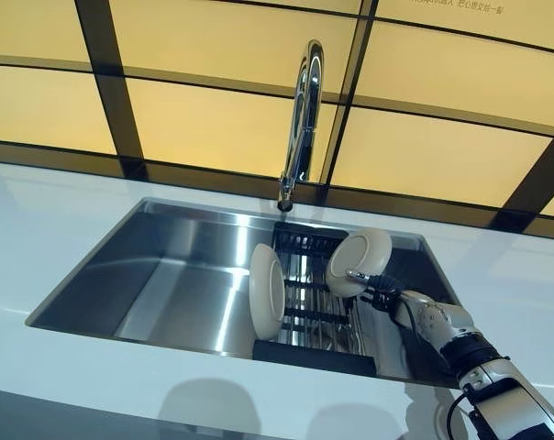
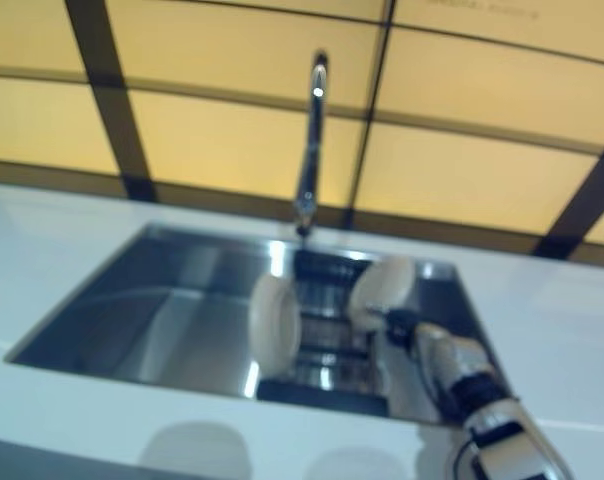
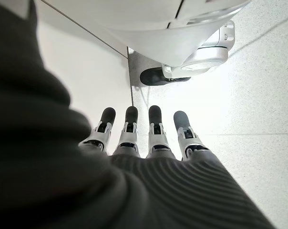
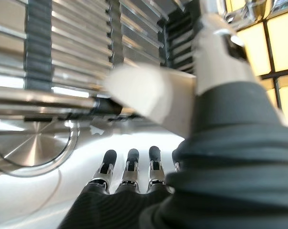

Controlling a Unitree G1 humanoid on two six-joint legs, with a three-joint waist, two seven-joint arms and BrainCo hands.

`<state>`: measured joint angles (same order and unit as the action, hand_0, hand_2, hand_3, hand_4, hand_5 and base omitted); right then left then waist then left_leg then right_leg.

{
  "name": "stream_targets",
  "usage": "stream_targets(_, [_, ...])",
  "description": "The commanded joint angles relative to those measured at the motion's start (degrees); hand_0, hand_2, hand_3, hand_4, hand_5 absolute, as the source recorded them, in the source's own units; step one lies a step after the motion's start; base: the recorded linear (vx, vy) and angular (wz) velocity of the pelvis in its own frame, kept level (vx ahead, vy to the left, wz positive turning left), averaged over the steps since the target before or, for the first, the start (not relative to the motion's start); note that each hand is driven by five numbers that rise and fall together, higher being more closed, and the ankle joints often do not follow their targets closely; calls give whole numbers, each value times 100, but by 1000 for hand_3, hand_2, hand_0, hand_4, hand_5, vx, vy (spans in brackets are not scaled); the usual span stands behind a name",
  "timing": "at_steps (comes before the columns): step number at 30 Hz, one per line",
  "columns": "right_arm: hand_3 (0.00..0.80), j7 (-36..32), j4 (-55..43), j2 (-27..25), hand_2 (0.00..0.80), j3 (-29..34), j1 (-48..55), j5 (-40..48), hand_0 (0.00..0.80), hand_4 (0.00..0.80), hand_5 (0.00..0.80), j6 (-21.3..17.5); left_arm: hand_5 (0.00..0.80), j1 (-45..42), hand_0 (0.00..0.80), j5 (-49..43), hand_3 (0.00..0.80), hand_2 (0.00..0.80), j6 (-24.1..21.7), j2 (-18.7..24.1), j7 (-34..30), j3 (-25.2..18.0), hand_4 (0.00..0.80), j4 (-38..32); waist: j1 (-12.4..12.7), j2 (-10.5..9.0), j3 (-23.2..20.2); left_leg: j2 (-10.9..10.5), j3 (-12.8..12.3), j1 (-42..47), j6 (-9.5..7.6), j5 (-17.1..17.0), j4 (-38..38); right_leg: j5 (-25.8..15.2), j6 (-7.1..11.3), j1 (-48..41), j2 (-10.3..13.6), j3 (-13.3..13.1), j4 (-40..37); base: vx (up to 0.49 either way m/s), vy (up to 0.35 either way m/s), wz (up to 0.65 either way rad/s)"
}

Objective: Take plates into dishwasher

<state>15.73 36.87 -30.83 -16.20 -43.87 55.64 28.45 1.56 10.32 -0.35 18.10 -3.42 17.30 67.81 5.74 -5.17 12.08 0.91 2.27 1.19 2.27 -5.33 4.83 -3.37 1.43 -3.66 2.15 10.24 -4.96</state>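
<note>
Two cream plates stand on edge in a dark dish rack [image 1: 306, 354] at the right end of a steel sink [image 1: 158, 275]. The left plate [image 1: 267, 291] stands alone in the rack. My right hand [image 1: 416, 314] reaches into the sink from the lower right and is open at the right plate [image 1: 363, 258], thumb across its face and fingers behind it. In the right wrist view that plate [image 4: 149, 98] sits between the thumb [image 4: 222, 55] and the row of fingers [image 4: 129, 174]. My left hand [image 3: 139, 138] shows only in its wrist view, hanging over the floor with straight fingers and nothing in it.
A tall chrome tap [image 1: 301, 119] rises behind the sink, its spout over the rack. White worktop [image 1: 57, 220] surrounds the sink, with a yellow panelled wall behind. The round drain [image 4: 32, 138] lies in the sink floor near my right hand.
</note>
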Motion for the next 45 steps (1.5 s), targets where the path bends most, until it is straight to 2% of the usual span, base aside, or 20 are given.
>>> stream_targets(1, [0,75,140,-219,0,147,-780,-159,0,0,0,-411,0,265,0,128,0,0,-5,76,-10,392,0,193,160,-98,-57,-241,-17,71,-292,366,-19,69,143,91,32,-60,286,0,0,0])
stream_targets(6, [0,199,175,-224,0,179,-836,-205,0,0,0,-532,0,289,0,168,0,0,-6,78,-9,425,0,176,162,-86,-39,-241,-17,57,-294,368,-19,73,143,115,34,-64,302,0,0,0])
stream_targets(7, [41,256,166,-213,41,174,-842,-222,41,41,41,-566,0,297,0,176,0,0,9,75,-1,434,0,162,163,-84,-32,-241,-14,53,-295,367,-21,74,142,119,36,-64,305,0,0,0])
stream_targets(9, [279,309,143,-198,279,178,-855,-254,279,279,279,-608,0,306,0,187,0,0,37,72,1,454,0,136,164,-74,-20,-246,-1,48,-296,368,-22,77,143,122,37,-66,308,0,0,0])
stream_targets(10, [304,326,143,-194,304,178,-859,-271,304,304,304,-619,0,309,0,191,0,0,41,74,-2,459,0,134,163,-72,-21,-247,2,51,-297,369,-19,77,143,121,37,-67,307,0,0,0])
stream_targets(11, [427,340,140,-186,427,178,-859,-281,427,427,427,-647,0,315,0,197,0,0,40,68,-1,463,0,139,162,-71,-22,-248,3,52,-298,370,-16,76,143,122,38,-66,305,0,0,0])
stream_targets(13, [524,391,93,-176,524,174,-848,-320,524,524,524,-691,0,318,0,202,0,0,20,59,-2,461,0,161,156,-72,-24,-249,-2,52,-297,372,-19,79,142,122,39,-63,307,-1,5,4])
stream_targets(15, [772,444,48,-170,772,178,-837,-367,772,772,772,-774,0,308,0,209,0,0,-3,44,11,471,0,172,156,-72,-28,-246,-5,48,-296,371,-24,80,138,116,42,-61,304,2,3,4])
stream_targets(16, [800,466,37,-160,800,181,-838,-388,800,800,800,-785,0,312,0,212,0,0,0,37,14,475,0,172,156,-69,-29,-247,-6,47,-294,371,-25,79,139,115,44,-62,301,-1,5,7])
stream_targets(22, [791,552,1,-131,791,190,-822,-438,791,791,791,-831,0,297,0,192,0,0,0,37,7,461,0,178,161,-63,-25,-245,-20,57,-288,375,-15,61,142,107,37,-56,268,-2,1,2])
stream_targets(23, [731,536,5,-145,731,190,-827,-443,731,731,731,-817,0,296,0,188,0,0,6,39,8,458,0,169,163,-64,-27,-243,-26,57,-287,373,-12,57,143,106,36,-53,260,0,0,0])
stream_targets(24, [731,528,6,-148,731,190,-827,-442,731,731,731,-811,0,296,0,186,0,0,7,39,8,458,0,166,163,-64,-28,-242,-27,56,-286,373,-11,56,143,106,36,-53,258,0,0,0])
stream_targets(25, [787,509,11,-158,787,196,-820,-447,787,787,787,-802,0,304,0,202,0,0,2,37,18,481,0,169,159,-65,-34,-247,-26,49,-288,374,-12,56,145,112,35,-56,258,0,0,0])
stream_targets(27, [722,481,30,-177,722,198,-802,-444,722,722,722,-823,0,328,0,214,0,0,-12,29,15,485,0,187,149,-62,-40,-251,-28,41,-289,373,-10,57,145,120,37,-60,257,0,0,0])
stream_targets(28, [649,479,37,-178,649,204,-799,-453,649,649,649,-832,0,333,0,210,0,0,-14,22,16,484,0,189,147,-59,-38,-251,-27,41,-288,373,-10,60,146,120,40,-60,260,0,0,0])
stream_targets(29, [467,478,57,-187,467,215,-792,-450,467,467,467,-845,0,334,0,207,0,0,-18,16,16,496,0,191,146,-54,-38,-254,-23,42,-288,373,-12,63,146,118,45,-61,264,0,0,0])
stream_targets(30, [0,509,63,-201,0,217,-791,-420,0,0,0,-859,0,343,0,201,0,0,4,16,17,504,0,174,143,-55,-42,-259,-19,35,-289,370,-13,64,147,123,47,-72,268,0,0,0])
stream_targets(34, [0,489,27,-210,0,248,-751,-725,0,0,0,-956,0,359,0,212,0,0,18,27,8,521,0,159,134,-42,-33,-260,-13,37,-298,374,-15,72,150,137,59,-65,299,0,0,0])
stream_targets(38, [0,415,-202,-440,0,90,-775,-2456,0,0,0,-1228,0,332,0,185,0,0,2,18,30,506,0,148,133,-37,-27,-266,-9,29,-305,373,-23,78,175,148,75,-60,321,0,0,0])
stream_targets(45, [0,564,-1213,-707,0,53,-525,-3583,0,0,0,-1507,0,259,0,151,0,0,-25,50,32,376,0,89,57,-58,-3,-252,-35,34,-330,398,-37,99,203,182,76,-111,377,0,0,0])
